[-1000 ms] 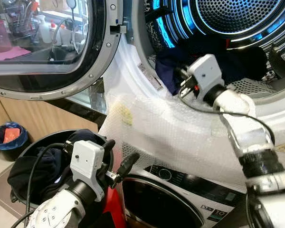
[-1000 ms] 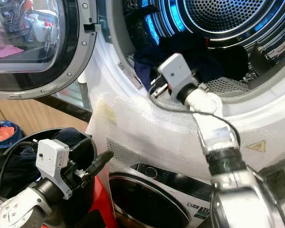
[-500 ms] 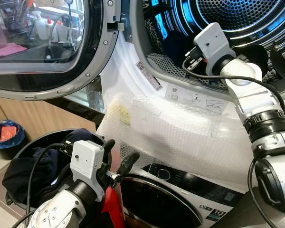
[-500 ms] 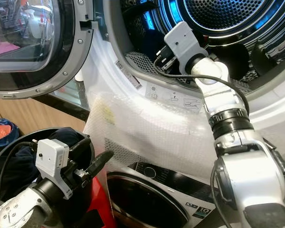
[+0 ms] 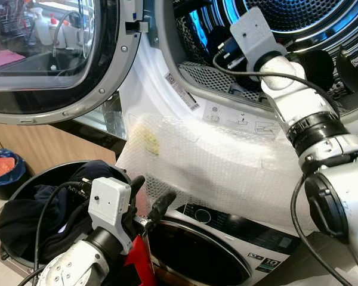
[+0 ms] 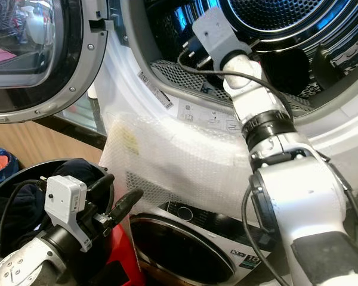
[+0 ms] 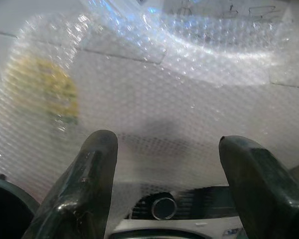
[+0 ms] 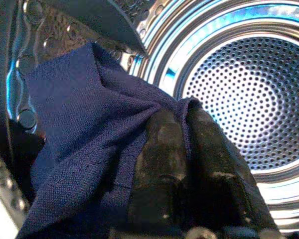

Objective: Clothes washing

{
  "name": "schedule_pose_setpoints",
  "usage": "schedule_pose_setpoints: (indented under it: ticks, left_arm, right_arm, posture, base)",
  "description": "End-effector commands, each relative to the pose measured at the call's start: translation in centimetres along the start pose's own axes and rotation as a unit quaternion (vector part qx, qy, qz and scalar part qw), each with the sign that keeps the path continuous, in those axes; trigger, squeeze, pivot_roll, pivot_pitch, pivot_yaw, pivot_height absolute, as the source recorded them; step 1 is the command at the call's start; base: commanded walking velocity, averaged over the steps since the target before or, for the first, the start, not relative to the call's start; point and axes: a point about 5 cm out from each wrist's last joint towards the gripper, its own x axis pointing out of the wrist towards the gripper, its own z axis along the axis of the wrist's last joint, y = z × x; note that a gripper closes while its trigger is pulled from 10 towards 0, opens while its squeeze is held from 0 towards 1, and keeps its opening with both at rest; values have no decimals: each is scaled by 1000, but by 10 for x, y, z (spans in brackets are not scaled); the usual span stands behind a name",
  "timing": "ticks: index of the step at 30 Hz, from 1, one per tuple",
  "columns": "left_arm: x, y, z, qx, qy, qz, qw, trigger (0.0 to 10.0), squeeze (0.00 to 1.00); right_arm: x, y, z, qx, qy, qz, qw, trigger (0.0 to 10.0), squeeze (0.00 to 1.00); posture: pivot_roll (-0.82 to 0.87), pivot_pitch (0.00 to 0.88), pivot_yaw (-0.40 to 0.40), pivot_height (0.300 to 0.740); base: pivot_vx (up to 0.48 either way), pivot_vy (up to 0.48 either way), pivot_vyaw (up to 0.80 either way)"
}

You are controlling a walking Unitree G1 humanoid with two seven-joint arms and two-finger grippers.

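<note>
My right gripper (image 8: 182,119) is inside the upper machine's drum (image 5: 298,18), shut on a fold of navy blue cloth (image 8: 74,139) that drapes over its fingers. In the left eye view the right arm reaches over the drum's lip, and its gripper (image 5: 224,53) is partly hidden behind the wrist camera. My left gripper (image 5: 152,187) stands open and holds nothing, low down in front of the machines beside a black laundry basket (image 5: 45,173) that holds dark clothes (image 5: 30,214).
The round glass door (image 5: 48,59) hangs open on the left. Bubble wrap (image 5: 215,161) covers the panel below the drum's mouth. A second machine (image 5: 227,244) sits underneath. A small blue bin (image 5: 3,170) stands on the floor at far left.
My right gripper has gone from the drum's lip up and deeper into the drum, taking the navy cloth with it. The left arm has stayed put.
</note>
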Motion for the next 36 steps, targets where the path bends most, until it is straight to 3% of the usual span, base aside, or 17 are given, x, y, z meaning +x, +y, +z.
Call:
schedule_pose_setpoints:
  ticks: [1,7,15,17,20,23,25,32,36]
  left_arm:
    - [-3,-7,0,-6,3,-5,1000,10000,0]
    - [-11,-16,-3,-26,14,4,1000,10000,0]
    - [-23,-24,-5,-47,31,14,998,10000,0]
    - [-27,-27,-6,-51,39,19,998,10000,0]
    - [-29,-27,-6,-53,42,22,997,10000,0]
    - [-32,-30,-6,-59,46,25,997,10000,0]
    - [-32,-30,-6,-59,46,25,997,10000,0]
    - [-32,-31,-8,-65,51,28,996,10000,0]
    - [-30,-30,-9,-66,51,29,996,10000,0]
  right_arm:
    - [1,-8,7,0,4,-19,1000,0,0]
    - [2,-18,19,5,2,-46,999,0,0]
    - [1,-38,14,4,23,-94,995,0,0]
    - [-1,-53,9,-12,33,-125,991,0,0]
    - [-2,-60,6,-24,37,-141,989,0,0]
    - [-7,-81,-4,-46,56,-177,982,0,0]
    - [-8,-86,-6,-50,60,-183,980,0,0]
    - [-21,-128,-12,-98,71,-255,959,0,0]
    - [-23,-136,-10,-98,63,-259,959,0,0]
  posture:
    - [102,139,-181,740]
    - [92,183,-207,740]
    - [81,237,-224,740]
    - [74,264,-225,740]
    - [72,267,-225,740]
    - [61,285,-224,740]
    - [56,289,-224,740]
    - [45,291,-223,740]
    - [35,281,-215,740]
  base:
    - [0,0,0]
    - [0,0,0]
    - [0,0,0]
    - [0,0,0]
    - [0,0,0]
    - [0,0,0]
    - [0,0,0]
    - [0,0,0]
    - [0,0,0]
